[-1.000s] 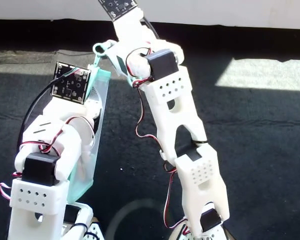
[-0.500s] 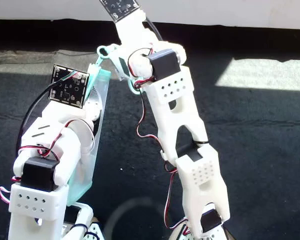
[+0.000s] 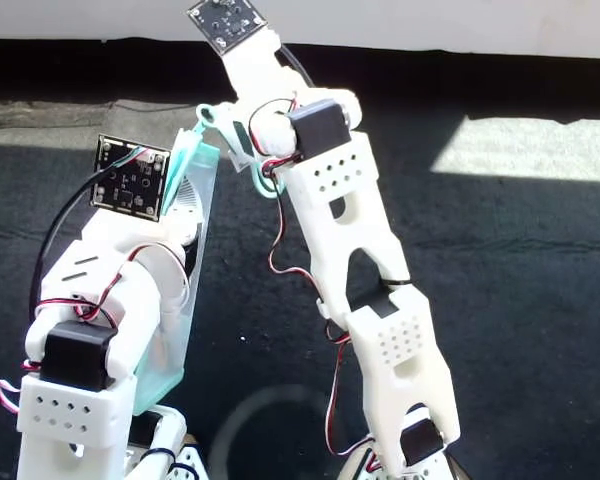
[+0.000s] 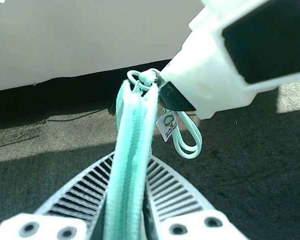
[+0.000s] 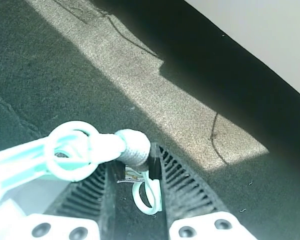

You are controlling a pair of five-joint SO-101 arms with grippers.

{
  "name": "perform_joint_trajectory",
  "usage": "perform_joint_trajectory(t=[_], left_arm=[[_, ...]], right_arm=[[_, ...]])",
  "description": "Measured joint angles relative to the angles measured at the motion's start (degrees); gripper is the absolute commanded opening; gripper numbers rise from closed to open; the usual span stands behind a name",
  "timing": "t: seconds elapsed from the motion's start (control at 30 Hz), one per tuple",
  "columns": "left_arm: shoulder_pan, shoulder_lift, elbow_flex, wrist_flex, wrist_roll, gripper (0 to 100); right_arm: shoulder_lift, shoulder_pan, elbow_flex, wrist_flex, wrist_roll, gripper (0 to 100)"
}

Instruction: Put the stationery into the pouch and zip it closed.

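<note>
The left gripper (image 4: 132, 159) is closed narrowly on the pouch (image 3: 190, 250), pinching it just below its zip, so the pouch stands on edge between the ribbed jaws. At the pouch's far end the right gripper (image 5: 135, 161) is clamped on the zip pull (image 5: 132, 145), with a loop (image 4: 187, 142) dangling just beside it. The pouch's contents cannot be told.
</note>
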Motion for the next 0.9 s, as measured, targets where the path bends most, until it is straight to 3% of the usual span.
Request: perform_joint_trajectory(t=[0.9], left_arm=[[-0.18,0.18,0.26,0.09,0.09,1]], right_arm=[[9.85,-0.26,-0.26,-0.09,0.35,0.5]])
